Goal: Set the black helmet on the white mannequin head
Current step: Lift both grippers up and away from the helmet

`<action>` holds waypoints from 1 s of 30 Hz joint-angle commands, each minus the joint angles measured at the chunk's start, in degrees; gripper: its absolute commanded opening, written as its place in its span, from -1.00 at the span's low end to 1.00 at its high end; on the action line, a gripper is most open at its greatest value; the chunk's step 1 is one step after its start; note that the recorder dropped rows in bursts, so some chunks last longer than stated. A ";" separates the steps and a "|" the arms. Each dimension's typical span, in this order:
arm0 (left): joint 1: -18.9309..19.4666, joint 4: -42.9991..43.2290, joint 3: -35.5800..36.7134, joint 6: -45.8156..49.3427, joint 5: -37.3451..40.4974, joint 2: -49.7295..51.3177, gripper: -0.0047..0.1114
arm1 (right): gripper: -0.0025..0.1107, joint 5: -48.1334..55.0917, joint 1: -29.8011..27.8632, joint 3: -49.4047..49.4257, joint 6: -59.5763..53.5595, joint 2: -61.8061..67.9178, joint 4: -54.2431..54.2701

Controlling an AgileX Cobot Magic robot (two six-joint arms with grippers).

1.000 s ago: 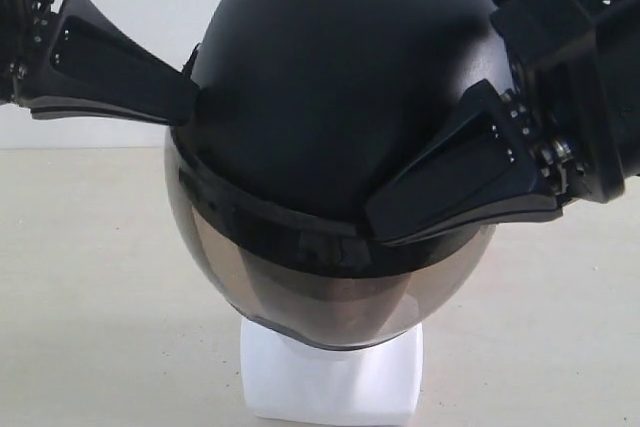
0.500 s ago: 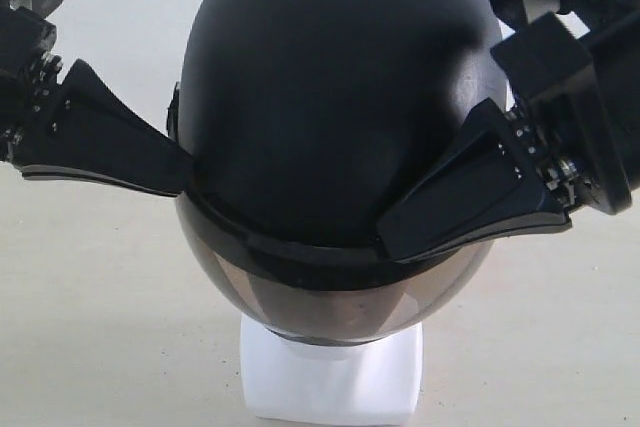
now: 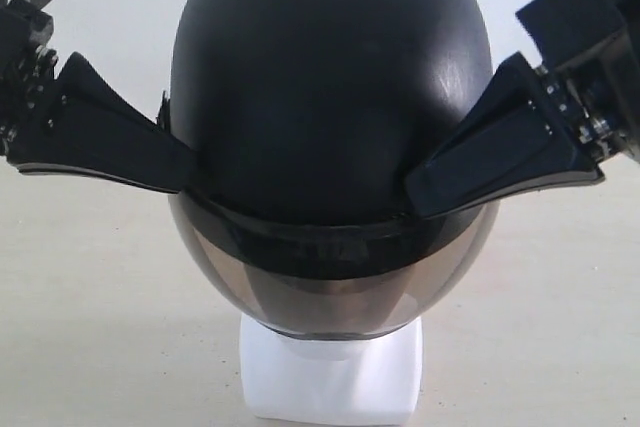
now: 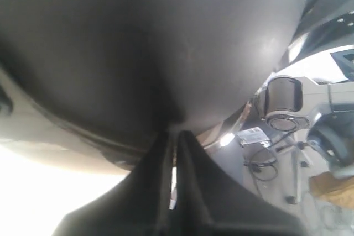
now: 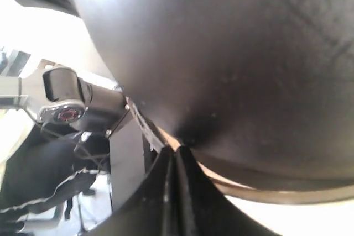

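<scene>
Black rounded open-face helmet (image 3: pixel 330 97) with its smoky tinted curved visor (image 3: pixel 330 292) sits over the white mannequin head. All you can see of the head is its short blocky neck base (image 3: pixel 330 382), standing on the beige desk (image 3: pixel 90 297) directly under the visor's lower edge. The face is hidden behind the tint.

The helmet lies squarely between your two arms. The left end effector (image 3: pixel 185 165) meets it on one flank and the right end effector (image 3: pixel 415 197) on the other, both at the band where shell and visor join. Neither is nearer than the other. The crown-to-rim axis stands close to upright and centred over the neck base, with the rim perhaps a shade lower on the right arm's side.

In both wrist views each end effector has its two fingers drawn together to a thin slit. Nothing is clamped between them, and the closed tips butt against the shell. So you appear to be holding the helmet by squeezing it from both sides, not by pinching its rim.

The shell is matte and smooth, with soft highlights. It looks seated, or nearly so. I'd judge that your next move is to draw both arms straight outward, evenly, so the helmet does not twist.
</scene>
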 commanded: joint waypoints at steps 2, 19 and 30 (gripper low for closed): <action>-0.43 -0.20 -3.00 -0.21 -3.42 -1.68 -0.84 | -0.96 -10.48 -1.05 -0.90 0.94 -1.57 -1.35; -0.43 2.68 -5.40 -2.58 -3.42 -5.90 -0.84 | -0.96 -13.08 -1.05 -1.03 5.34 -8.43 -6.94; -0.32 4.70 -5.40 -4.23 -3.42 -10.58 -0.84 | -0.96 -15.84 -1.05 -1.03 8.16 -12.33 -9.48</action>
